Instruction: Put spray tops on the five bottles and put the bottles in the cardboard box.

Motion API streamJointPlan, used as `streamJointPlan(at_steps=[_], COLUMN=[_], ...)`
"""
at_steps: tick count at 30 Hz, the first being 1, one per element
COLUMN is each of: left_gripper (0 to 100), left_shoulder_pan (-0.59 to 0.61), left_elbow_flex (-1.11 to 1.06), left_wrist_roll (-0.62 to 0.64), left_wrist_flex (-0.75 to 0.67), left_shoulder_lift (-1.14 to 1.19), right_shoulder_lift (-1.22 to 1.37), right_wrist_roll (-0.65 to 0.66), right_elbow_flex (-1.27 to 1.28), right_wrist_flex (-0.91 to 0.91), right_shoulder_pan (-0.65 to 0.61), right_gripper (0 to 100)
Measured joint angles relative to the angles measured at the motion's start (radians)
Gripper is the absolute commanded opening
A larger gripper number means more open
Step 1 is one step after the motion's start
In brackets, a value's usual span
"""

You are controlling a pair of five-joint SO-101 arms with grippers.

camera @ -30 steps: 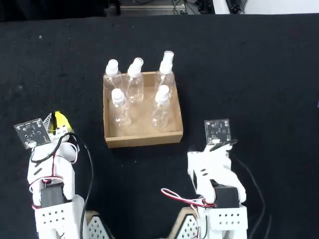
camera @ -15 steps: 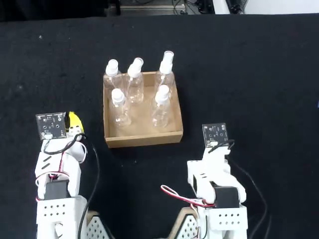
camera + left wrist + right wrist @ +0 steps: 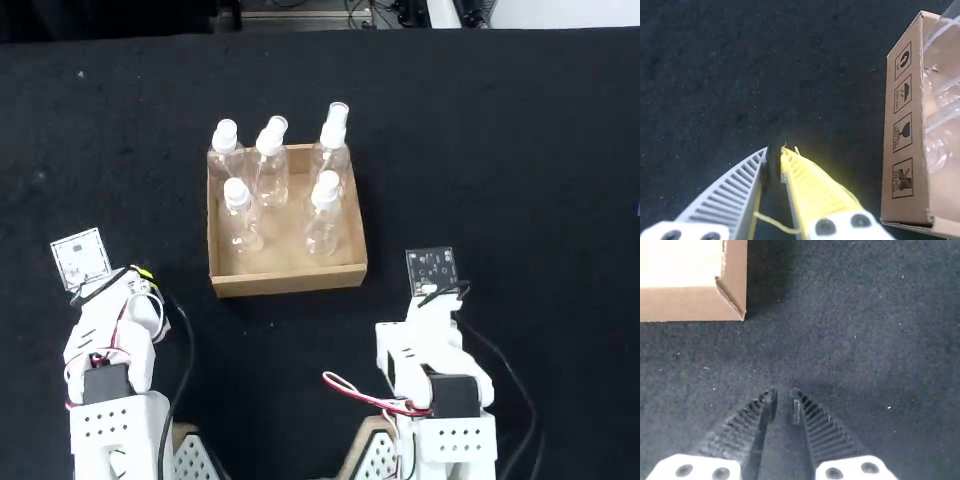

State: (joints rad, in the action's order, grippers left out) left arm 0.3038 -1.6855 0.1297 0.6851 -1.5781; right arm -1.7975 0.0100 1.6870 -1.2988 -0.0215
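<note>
Where the left pincer [image 3: 774,150] hangs, the cardboard box [image 3: 903,125] stands beside.

The brown cardboard box [image 3: 905,125] runs off the left wrist view's edge, so the clear plastic bottles [image 3: 942,100] inside show as cut-off glints. The right wrist view catches one box corner. From above, whether the white spray tops [image 3: 226,133] sit tight is too small to tell. The white arms' bases [image 3: 110,440] are cropped.
</note>
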Motion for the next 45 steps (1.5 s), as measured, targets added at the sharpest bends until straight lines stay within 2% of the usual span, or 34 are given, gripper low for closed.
streamJointPlan(at_steps=[5, 18, 28, 45], left_gripper=[3, 3, 3, 3], left_shoulder_pan=[-0.044, -0.071, -0.129, -0.133], left_elbow_flex=[-0.002, -0.002, -0.002, -0.002], left_wrist_roll=[-0.002, 0.0, 0.0, 0.0], left_wrist_flex=[0.043, 0.052, 0.344, 0.408], left_shoulder_lift=[0.0, -0.003, -0.224, -0.227], right_shoulder_lift=[0.0, 0.0, 0.0, 0.0], right_wrist_roll=[0.0, 0.0, 0.0, 0.0], right_elbow_flex=[0.0, 0.0, 0.0, 0.0], right_wrist_flex=[0.0, 0.0, 0.0, 0.0], right_shoulder_pan=[0.0, 0.0, 0.0, 0.0], right_gripper=[1.1, 1.1, 1.1, 1.1])
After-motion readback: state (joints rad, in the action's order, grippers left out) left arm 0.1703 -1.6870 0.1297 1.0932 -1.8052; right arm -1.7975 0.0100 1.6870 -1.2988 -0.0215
